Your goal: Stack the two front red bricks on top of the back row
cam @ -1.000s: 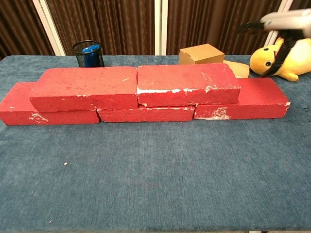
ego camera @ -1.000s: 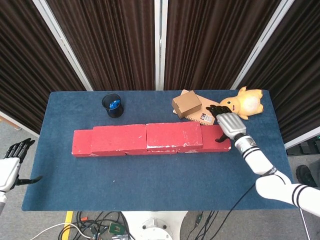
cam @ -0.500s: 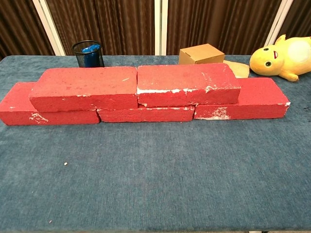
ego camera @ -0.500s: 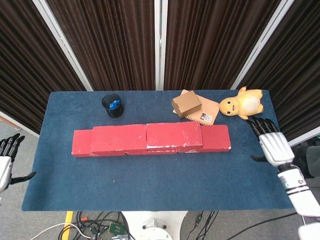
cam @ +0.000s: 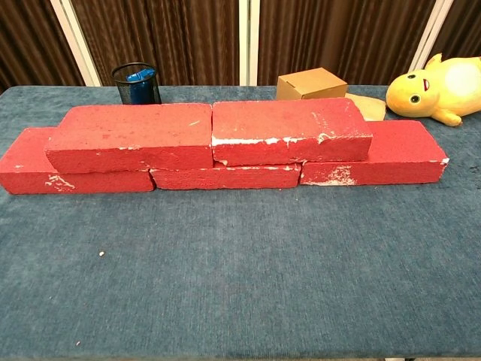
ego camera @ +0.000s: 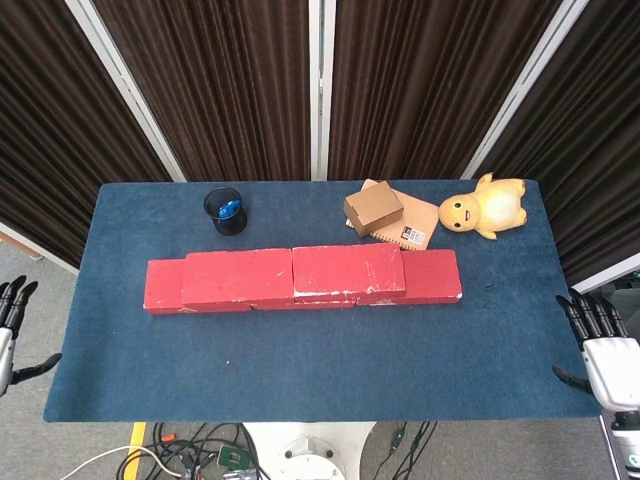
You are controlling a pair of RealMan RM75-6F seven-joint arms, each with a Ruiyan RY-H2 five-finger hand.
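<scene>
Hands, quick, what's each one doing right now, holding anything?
Left hand: open, fingers apart, holding nothing, off the table's left edge.
Right hand: open, fingers spread, holding nothing, off the table's right edge.

Blue-cloth table (ego camera: 300,350). Directly on it: bottom row of red bricks (cam: 225,177), black mesh cup (ego camera: 225,211) back left, notebook (ego camera: 412,226) back right under a cardboard box (ego camera: 373,208), yellow plush toy (ego camera: 485,207) at back-right corner.

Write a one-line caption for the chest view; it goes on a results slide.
Two red bricks stacked on the three-brick bottom row, no hand in frame.
</scene>
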